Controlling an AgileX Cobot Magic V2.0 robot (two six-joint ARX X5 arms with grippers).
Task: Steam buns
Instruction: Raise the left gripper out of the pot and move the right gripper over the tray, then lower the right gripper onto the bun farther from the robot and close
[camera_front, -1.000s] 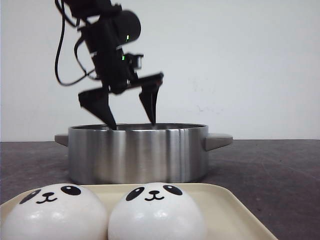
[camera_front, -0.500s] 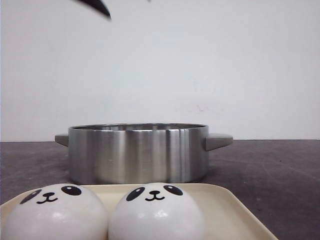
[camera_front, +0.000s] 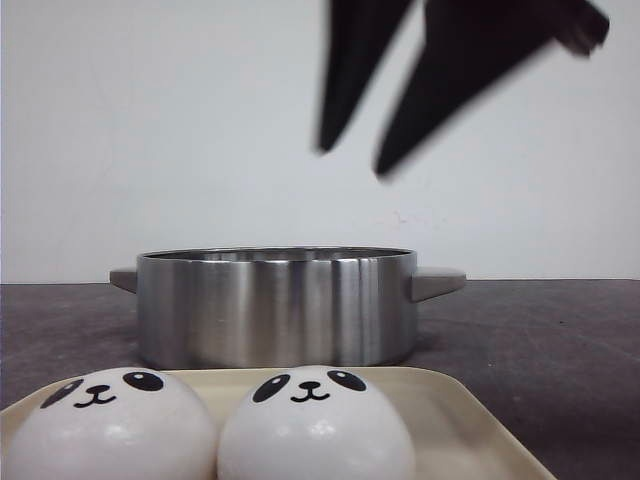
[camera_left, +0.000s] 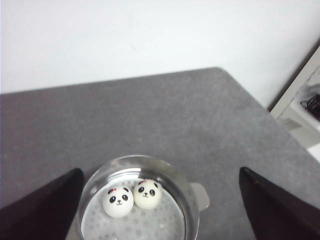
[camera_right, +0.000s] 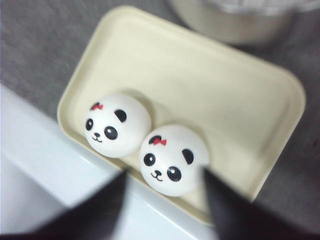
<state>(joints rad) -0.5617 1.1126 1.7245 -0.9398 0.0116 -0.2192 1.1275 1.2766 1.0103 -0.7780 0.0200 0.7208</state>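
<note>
1. Currently two buns sit side by side in the steel pot (camera_left: 192, 200), touching: one (camera_left: 118, 202) with a red bow, the other (camera_left: 147, 194) next to it.
2. Other two buns are on the cream tray (camera_right: 240, 80), also touching: one (camera_right: 118, 125) near the tray's corner, one (camera_right: 174, 159) beside it. Both have red bows in the right wrist view.
3. Front view: tray (camera_front: 470, 420) sits in front of the pot (camera_front: 275, 305), with both buns (camera_front: 108, 425) (camera_front: 315, 425) facing the camera.
4. Right gripper (camera_right: 165, 187): partly open, empty, hovering over the tray with the nearer bun between its fingers' line. Front view shows it (camera_front: 352, 162) blurred, high above the pot.
5. Left gripper (camera_left: 160, 200): fingers far apart at the frame edges, nothing held, well above the pot.
6. Table (camera_left: 150, 110) is grey; pot and tray both rest on it.
</note>
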